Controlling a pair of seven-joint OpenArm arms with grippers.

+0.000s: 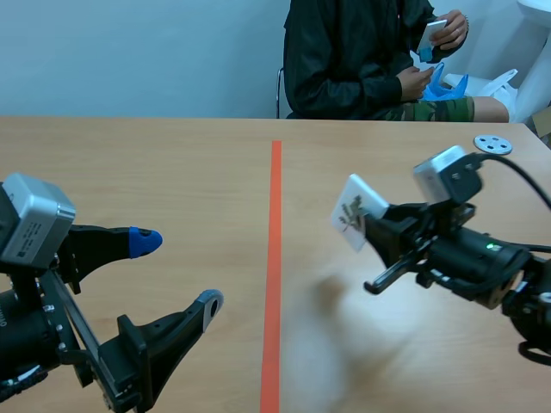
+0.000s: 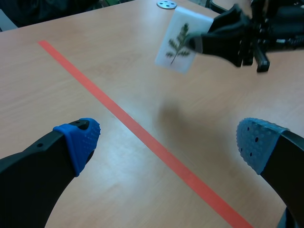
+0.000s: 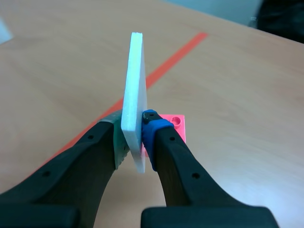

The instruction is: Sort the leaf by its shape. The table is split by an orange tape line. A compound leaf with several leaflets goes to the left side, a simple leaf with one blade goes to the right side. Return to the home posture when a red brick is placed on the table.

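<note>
Right of centre, above the counter (image 1: 172,172) — white card (image 1: 355,211) with a many-leaflet sprig (image 2: 176,45), pinched in the right gripper (image 1: 370,225); lower left, left gripper (image 1: 178,271) spread wide.

Person (image 1: 362,60) cut off above shoulders, pink piece (image 3: 175,124) mostly behind right tool (image 3: 134,137)

- Left of the orange tape line (image 1: 275,258), only the spread left gripper (image 1: 177,272) is met.
- Right of it, a white leaf-printed card (image 1: 357,212) is held aloft — a small grey round disc (image 1: 492,144) is set far back.

Black grippers (image 1: 178,271), blue dotted pads (image 2: 78,142), silver wrist cameras (image 1: 34,219), black cable (image 1: 523,174)
</note>
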